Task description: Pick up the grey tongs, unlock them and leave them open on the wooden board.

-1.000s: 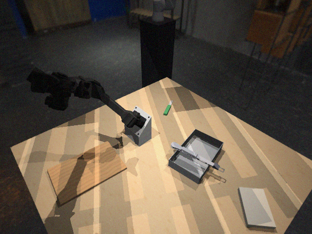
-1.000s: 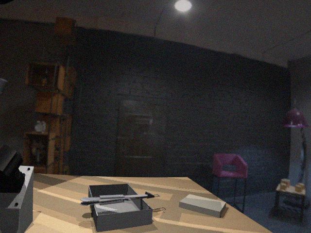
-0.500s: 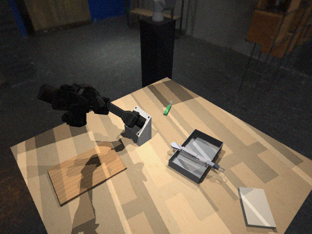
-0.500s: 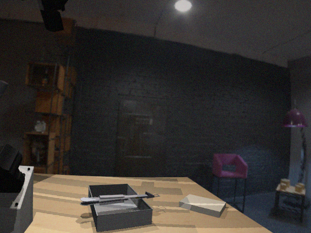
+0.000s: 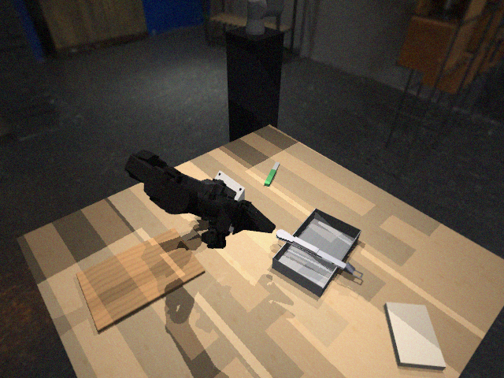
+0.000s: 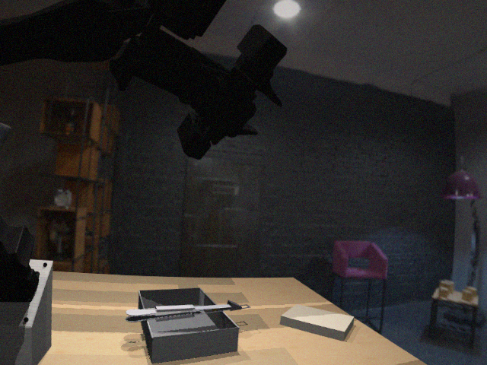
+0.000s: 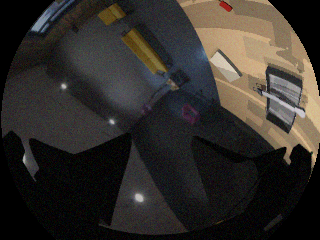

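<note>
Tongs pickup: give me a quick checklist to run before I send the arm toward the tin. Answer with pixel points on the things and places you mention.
1. Tongs [image 5: 317, 249] [image 6: 175, 309] [image 7: 282, 102] lying across the roasting tin [image 5: 298, 276] [image 6: 194, 345] [image 7: 280, 122]: ok.
2. Claw [image 5: 246, 239] [image 6: 268, 119] [image 7: 162, 139] open, nothing between its fingers: ok.
3. Claw lined up over the tongs: not ok, it is high above the table and pointing away from them.
4. Wooden board [image 5: 138, 280] free of objects: ok, only shadows seen on it.
5. Gravity lock engaged: cannot tell, the catch is too small to read.
</note>
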You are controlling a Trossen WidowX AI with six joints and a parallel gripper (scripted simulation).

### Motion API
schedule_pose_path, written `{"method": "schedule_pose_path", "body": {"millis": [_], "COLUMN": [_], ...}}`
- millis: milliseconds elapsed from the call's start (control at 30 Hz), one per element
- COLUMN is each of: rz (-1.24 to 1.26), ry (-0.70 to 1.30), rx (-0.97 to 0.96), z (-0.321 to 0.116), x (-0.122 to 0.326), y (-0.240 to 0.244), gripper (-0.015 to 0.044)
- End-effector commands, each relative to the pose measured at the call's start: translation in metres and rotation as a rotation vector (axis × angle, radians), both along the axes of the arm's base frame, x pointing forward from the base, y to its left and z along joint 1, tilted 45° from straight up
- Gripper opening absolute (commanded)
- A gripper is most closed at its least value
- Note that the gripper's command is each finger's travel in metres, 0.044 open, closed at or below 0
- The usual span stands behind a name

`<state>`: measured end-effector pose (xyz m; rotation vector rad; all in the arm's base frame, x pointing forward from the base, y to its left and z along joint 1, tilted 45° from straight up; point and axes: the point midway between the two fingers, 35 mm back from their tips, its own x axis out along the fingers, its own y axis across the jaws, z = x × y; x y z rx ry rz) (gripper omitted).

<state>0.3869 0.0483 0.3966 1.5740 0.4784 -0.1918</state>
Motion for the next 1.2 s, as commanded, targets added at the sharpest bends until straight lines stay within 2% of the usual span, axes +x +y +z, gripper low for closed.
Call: {"method": "schedule_pose_path", "body": {"millis": [0,333,667,1033,1167], "rz": [-0.012,0.069,0.291,0.754,0.789], "ry": [0.192,0.652,1.129,1.517,1.534], "rx": [-0.157,-0.606,-1.240,-2.012,-2.060], "z": [-0.064,-0.224,-0.369,-0.482,-0.488], "x": [0.035,0.067,0.046,0.007,0.005], "y": [0.006,0.020,0.020,0.016,0.016], "gripper": [0.0260,0.0260,0.0260,0.0260,0.0260]}}
